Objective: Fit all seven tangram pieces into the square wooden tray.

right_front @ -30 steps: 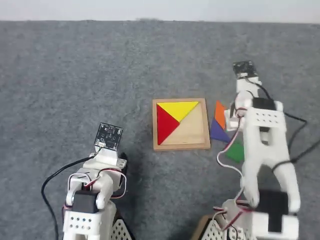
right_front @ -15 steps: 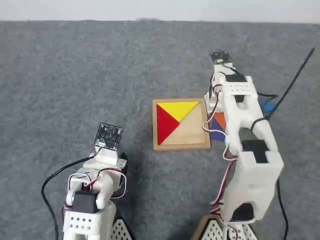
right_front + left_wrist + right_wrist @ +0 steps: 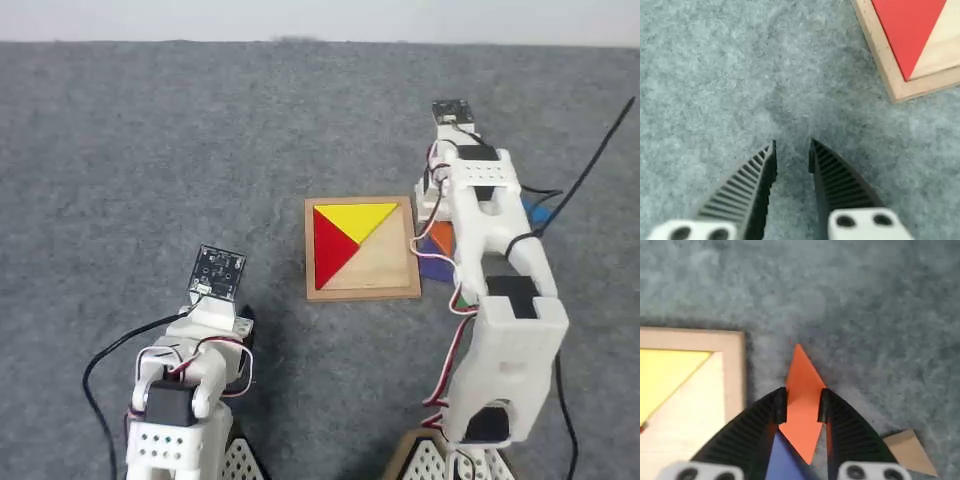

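Note:
The square wooden tray (image 3: 362, 288) lies mid-table with a yellow triangle (image 3: 355, 217) and a red triangle (image 3: 331, 246) in it. Right of the tray lie an orange piece (image 3: 441, 241), a purple piece (image 3: 434, 268) and a blue piece (image 3: 540, 213), partly under the right arm. In the right wrist view my right gripper (image 3: 801, 402) hangs low over the orange piece (image 3: 801, 385), jaws narrowly open on either side of it, next to the tray (image 3: 732, 375). My left gripper (image 3: 792, 147) is narrowly open over bare mat, short of the tray's corner (image 3: 895, 87).
A tan triangle (image 3: 907, 452) lies on the mat just beyond the right gripper. A sliver of green piece (image 3: 462, 297) shows under the right arm. Grey mat covers the table, with wide free room left of and behind the tray.
The right arm swung from the pieces' right side in toward the tray, and its gripper now sits over the orange piece. The left arm has not moved.

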Controlling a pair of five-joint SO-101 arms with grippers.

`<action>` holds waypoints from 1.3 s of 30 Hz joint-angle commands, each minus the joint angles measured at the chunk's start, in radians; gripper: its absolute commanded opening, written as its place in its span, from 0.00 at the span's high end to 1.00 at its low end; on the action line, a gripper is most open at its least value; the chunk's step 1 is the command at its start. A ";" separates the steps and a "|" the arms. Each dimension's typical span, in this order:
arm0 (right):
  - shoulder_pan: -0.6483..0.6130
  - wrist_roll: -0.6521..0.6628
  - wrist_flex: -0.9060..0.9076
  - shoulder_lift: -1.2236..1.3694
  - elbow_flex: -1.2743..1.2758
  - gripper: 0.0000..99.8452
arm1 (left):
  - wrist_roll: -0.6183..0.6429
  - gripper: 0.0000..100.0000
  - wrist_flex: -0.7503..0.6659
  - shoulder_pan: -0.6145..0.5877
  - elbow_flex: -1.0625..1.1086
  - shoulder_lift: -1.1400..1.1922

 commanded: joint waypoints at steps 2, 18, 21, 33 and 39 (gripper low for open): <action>0.073 -0.014 0.022 0.008 -0.011 0.86 | 0.009 0.90 0.003 -0.008 -0.013 -0.012; 0.099 0.018 0.054 0.008 -0.012 0.83 | 0.009 0.90 0.003 -0.008 -0.013 -0.012; 0.097 0.014 0.056 0.002 -0.012 0.93 | 0.009 0.90 0.003 -0.008 -0.013 -0.012; 0.087 -0.018 0.101 -0.160 -0.006 0.98 | 0.009 0.90 0.003 -0.008 -0.013 -0.012; -0.007 -0.012 0.038 -0.348 0.167 0.98 | 0.009 0.90 0.003 -0.008 -0.013 -0.012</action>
